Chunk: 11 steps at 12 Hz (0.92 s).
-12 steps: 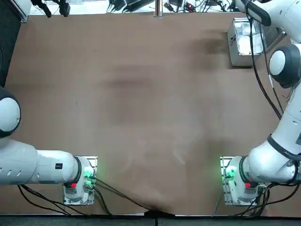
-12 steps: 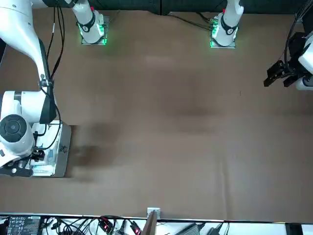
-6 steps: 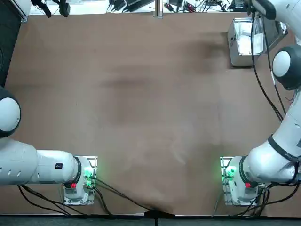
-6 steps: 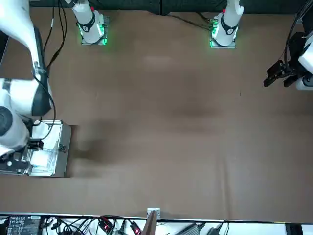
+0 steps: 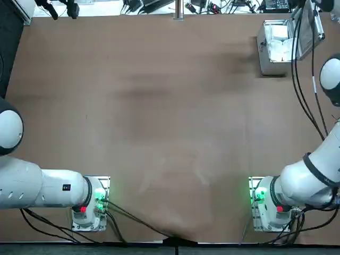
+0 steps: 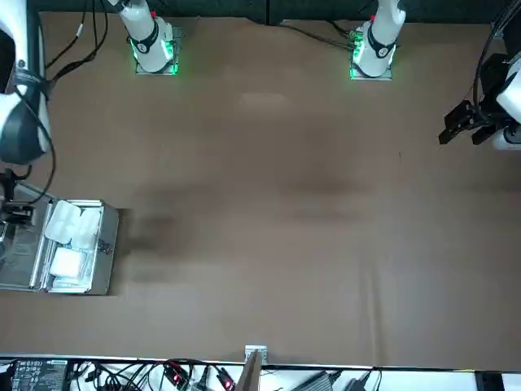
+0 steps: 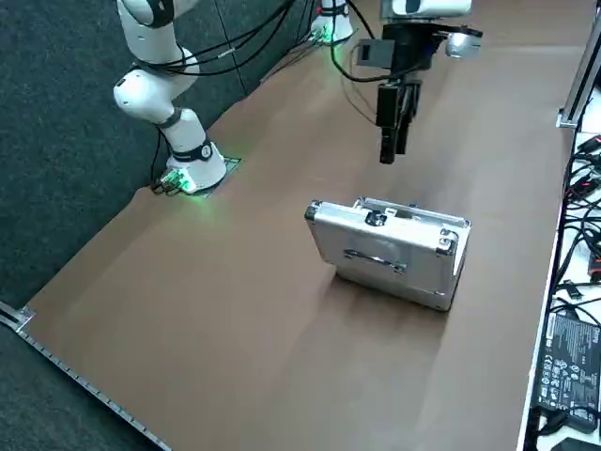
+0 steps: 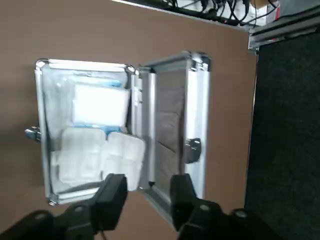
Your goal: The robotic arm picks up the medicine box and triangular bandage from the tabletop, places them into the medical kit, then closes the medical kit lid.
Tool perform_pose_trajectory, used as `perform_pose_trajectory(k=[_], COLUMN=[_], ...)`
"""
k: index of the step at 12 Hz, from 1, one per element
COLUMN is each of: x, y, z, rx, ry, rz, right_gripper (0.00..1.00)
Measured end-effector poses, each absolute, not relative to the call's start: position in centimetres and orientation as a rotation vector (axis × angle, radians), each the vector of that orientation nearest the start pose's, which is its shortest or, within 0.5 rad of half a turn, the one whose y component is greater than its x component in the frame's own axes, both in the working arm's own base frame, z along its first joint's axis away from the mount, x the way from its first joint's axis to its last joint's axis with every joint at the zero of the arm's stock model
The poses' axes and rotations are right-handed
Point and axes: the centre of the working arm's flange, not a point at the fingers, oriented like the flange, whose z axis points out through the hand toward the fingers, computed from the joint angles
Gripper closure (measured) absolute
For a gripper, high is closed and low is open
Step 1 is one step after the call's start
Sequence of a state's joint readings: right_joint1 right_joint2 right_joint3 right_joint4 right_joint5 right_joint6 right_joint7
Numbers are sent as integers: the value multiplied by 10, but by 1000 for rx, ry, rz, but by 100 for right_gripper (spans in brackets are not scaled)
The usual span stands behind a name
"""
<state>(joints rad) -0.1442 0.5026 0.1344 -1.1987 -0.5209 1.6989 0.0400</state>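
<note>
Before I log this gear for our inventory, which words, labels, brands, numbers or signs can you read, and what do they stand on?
No word, brand or number can be read in these pictures.
Black power adapter beside the table: a printed label with rows of small text and symbols, too small to read.
Medical kit: no lettering that I can make out.
Medicine box: its white face shows no readable print.

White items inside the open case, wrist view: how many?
2. The medicine box lies flat at one end of the medical kit; the two-lobed triangular bandage lies beside it at the other end. More could be hidden underneath.
</note>
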Motion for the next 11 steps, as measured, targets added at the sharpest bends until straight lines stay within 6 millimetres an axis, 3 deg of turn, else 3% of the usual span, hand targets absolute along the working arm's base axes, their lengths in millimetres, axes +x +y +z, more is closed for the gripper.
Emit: perform_pose_trajectory(k=[1,3,5,6,7,9,11], x=[700,693,686,682,679,674,671], y=[-91,-127,-166,-184,-200,-230,-263], z=[511,512,509,508,505,491,463], rx=[-3585,-3569,-3529,-3505,-3481,-3414,-3332], ry=[2,21,34,53,75,91,86], rz=[-4,27,55,51,48,38,33], right_gripper=[46,51,78,85,85,96,99])
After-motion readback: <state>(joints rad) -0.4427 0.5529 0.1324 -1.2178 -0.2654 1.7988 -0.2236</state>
